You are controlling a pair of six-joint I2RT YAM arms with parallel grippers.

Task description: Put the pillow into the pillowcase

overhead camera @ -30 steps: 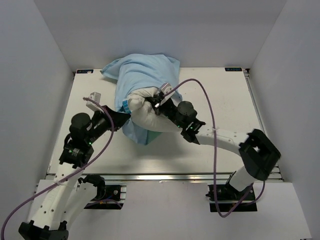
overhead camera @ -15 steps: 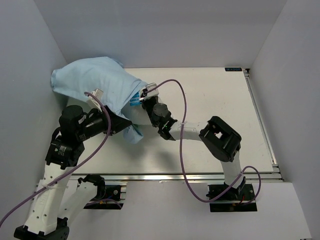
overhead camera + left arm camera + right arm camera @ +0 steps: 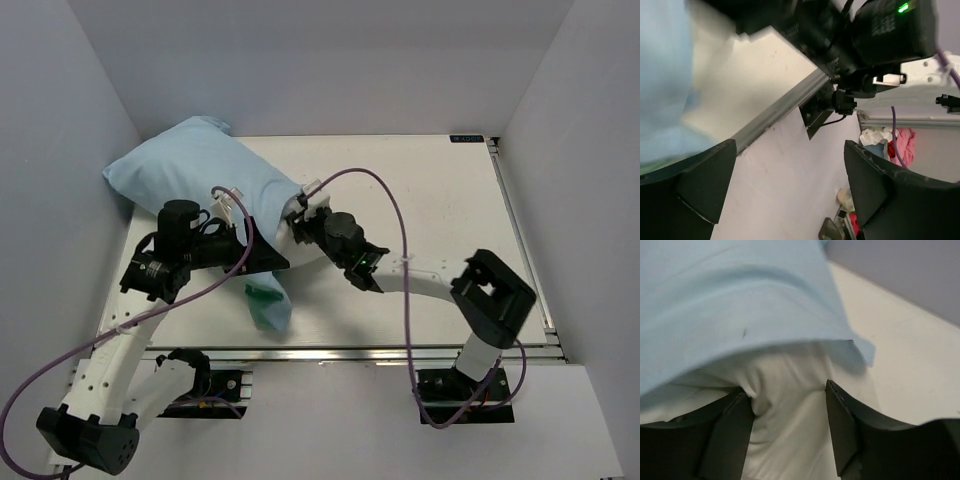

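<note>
Pillow insertion: seating the exposed end

Right gripper [image 3: 787,390] is opening around a fold of the pillow [image 3: 790,410], judged to drive its bare white end under the pillowcase [image 3: 190,165] hem. Left gripper [image 3: 790,150] jaws stand wide apart, blue cloth beside one finger, nothing gripped. Both lie at the table [image 3: 430,200] rear-left corner, near the side wall [image 3: 90,100]; open surface lies rightward

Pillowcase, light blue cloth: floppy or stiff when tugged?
Probably floppy: the light blue cloth pillowcase moulds round the plump white pillow, its loose end hanging limp. Likely thin and light: soft creases show in the right wrist view.
</note>
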